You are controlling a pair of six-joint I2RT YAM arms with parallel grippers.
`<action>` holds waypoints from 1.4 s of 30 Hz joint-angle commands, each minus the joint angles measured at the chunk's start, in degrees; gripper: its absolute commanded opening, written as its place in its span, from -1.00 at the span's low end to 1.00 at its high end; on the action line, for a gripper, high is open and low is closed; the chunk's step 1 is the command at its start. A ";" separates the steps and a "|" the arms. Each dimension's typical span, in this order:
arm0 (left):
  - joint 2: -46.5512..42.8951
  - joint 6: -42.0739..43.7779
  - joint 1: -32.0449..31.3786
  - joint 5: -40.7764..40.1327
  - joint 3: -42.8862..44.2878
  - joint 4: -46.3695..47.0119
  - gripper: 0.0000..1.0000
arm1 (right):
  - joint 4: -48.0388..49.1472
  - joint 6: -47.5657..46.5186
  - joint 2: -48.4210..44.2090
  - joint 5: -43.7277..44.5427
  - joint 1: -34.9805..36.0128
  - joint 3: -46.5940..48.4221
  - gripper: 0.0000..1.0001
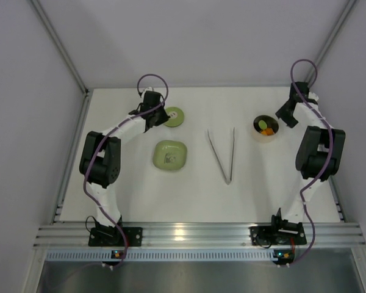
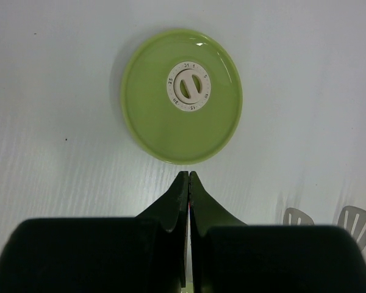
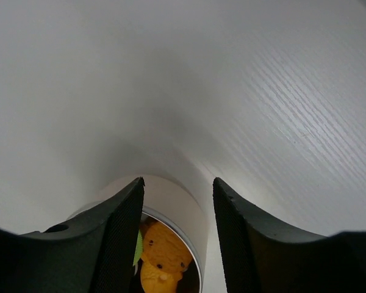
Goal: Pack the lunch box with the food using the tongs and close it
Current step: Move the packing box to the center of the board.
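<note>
Jaws of the right gripper [image 3: 178, 182] stand part open astride the tin [image 3: 171, 204] wall; the left gripper [image 2: 188, 174] is pressed closed on nothing.
In the right wrist view, low centre, one finger hangs over the tin's mouth and the food [image 3: 161, 250], the other outside the wall, with a gap showing. The left tips sit just short of the lid [image 2: 152, 116], apart from it. From above, the tin lies upper right, the lid upper left, and the tongs [image 1: 231, 152] centre, untouched.

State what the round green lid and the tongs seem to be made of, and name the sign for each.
Lid: probably glossy plastic; smooth green surface with soft highlights, white numbered dial. Tongs: likely bare metal; thin, silvery-grey arms, though too small to be sure.
</note>
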 commanded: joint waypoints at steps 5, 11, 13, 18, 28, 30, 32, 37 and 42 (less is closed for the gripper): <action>-4.29 -0.88 1.73 1.50 -2.87 3.77 -1.00 | 2.35 1.45 -7.82 1.66 0.53 -8.60 -0.07; -5.35 -1.41 2.44 1.77 -4.45 4.29 -1.00 | 3.76 2.86 -9.76 -0.27 2.11 -11.95 -0.12; -5.44 -1.41 2.52 1.77 -4.72 4.29 -1.00 | 3.59 3.30 -9.93 -0.88 2.73 -11.95 -0.12; -5.96 -1.85 2.96 1.68 -6.30 4.56 -1.00 | 4.20 4.79 -9.58 -3.17 4.40 -11.95 -0.12; -4.47 -1.41 4.63 0.36 -6.48 4.73 -0.90 | 4.11 7.17 -7.83 -5.37 8.09 -8.44 -0.10; -3.24 -1.33 4.90 0.53 -5.08 4.73 -0.83 | 3.94 7.43 -7.48 -5.55 8.97 -8.00 -0.11; -1.93 -0.80 4.90 0.80 -3.33 4.91 -0.75 | 4.02 7.52 -7.30 -5.89 9.58 -7.56 -0.10; 1.50 0.43 4.98 1.94 0.98 4.74 -0.60 | 4.02 7.69 -6.86 -5.81 13.01 -6.59 -0.10; 6.07 1.22 4.90 1.06 6.60 2.28 -0.54 | 3.76 7.43 -7.03 -5.29 15.82 -5.89 -0.09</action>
